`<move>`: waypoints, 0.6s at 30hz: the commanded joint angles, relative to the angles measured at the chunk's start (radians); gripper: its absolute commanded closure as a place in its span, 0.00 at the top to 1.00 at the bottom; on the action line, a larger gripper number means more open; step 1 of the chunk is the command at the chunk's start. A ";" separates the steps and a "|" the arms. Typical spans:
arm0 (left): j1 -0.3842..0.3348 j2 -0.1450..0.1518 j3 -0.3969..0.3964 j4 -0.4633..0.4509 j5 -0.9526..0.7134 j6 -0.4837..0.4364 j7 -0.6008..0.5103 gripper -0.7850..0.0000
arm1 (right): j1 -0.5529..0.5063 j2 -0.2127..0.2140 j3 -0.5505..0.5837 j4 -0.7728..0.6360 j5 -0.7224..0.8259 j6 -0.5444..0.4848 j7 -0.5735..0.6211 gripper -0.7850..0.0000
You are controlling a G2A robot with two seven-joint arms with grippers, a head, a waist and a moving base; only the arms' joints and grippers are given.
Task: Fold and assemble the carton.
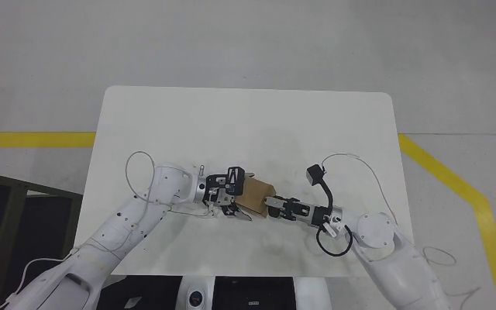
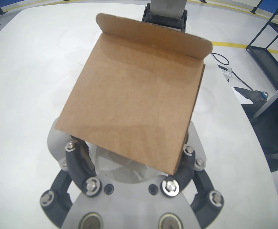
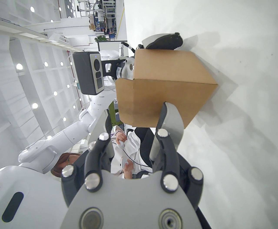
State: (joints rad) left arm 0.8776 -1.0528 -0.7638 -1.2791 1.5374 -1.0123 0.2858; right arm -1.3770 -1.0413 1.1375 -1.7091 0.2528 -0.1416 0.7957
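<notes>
White table (image 1: pixel 232 124), carton (image 1: pixel 254 195) perhaps on it.

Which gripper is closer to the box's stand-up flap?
Right. The right gripper sits right at the flap; the left gripper is at the opposite end of the carton.

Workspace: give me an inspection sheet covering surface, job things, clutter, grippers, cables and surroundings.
Surface: white table, rounded corners.
Job's things: carton, brown, partly folded, one flap up, between both grippers near the middle of the table.
Clutter: nothing seen.
Grippers: left gripper at one end of the carton; right gripper open at the other end, one finger on the carton's face.
Cables: white loop by the left arm; white cable and black cable at the right arm.
Surroundings: grey floor with yellow lines; dark rack beside the table.
</notes>
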 commanded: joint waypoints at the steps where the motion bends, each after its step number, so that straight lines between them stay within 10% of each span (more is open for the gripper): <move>1: 0.000 0.000 0.000 -0.001 -0.001 0.000 -0.002 1.00 | -0.001 -0.001 -0.001 0.009 0.009 -0.003 -0.001 0.47; 18: -0.007 0.005 0.013 -0.002 -0.010 0.000 -0.015 1.00 | -0.026 0.001 0.016 0.064 -0.004 -0.006 -0.001 0.38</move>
State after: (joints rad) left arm 0.8708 -1.0483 -0.7516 -1.2810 1.5281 -1.0123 0.2715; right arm -1.3981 -1.0407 1.1491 -1.6439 0.2487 -0.1468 0.7959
